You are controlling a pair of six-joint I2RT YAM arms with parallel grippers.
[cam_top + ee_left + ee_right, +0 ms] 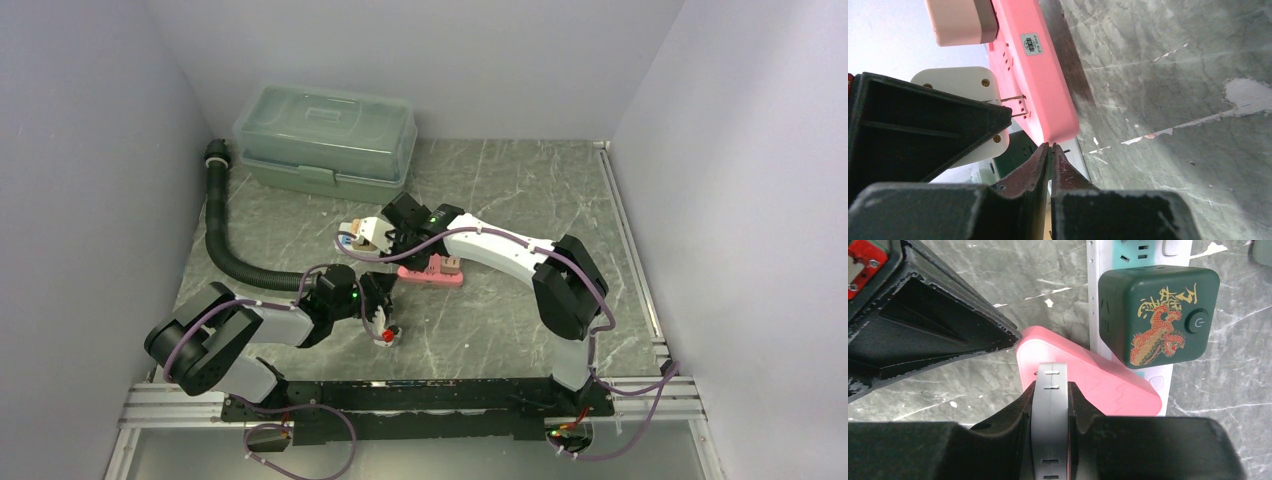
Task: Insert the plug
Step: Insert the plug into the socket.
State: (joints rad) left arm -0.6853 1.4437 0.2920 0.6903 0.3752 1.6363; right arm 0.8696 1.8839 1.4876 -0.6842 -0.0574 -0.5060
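Counting across the overhead view: one black hose (222,235) at the left edge, one clear lidded box (325,135) at upper left, and mid-frame two power strips, two plugs and one cube adapter.

My left arm lies folded low at lower left, its forearm reaching right. My left gripper (1050,150) is tipped down at the table (520,200), jaws pinched to a hairline with nothing between them.

My right arm rises from lower right, elbow bent at the right, forearm stretched left to centre. My right gripper (1050,385) clamps the plug (958,82), a flat white block. Its two prongs reach the face of the pink strip (1043,90); how deep they sit I cannot tell. A beige plug (960,20) sits farther along that strip. At the upper right of my right wrist view, a dark green cube (1158,315) sits on the white strip (1098,290).
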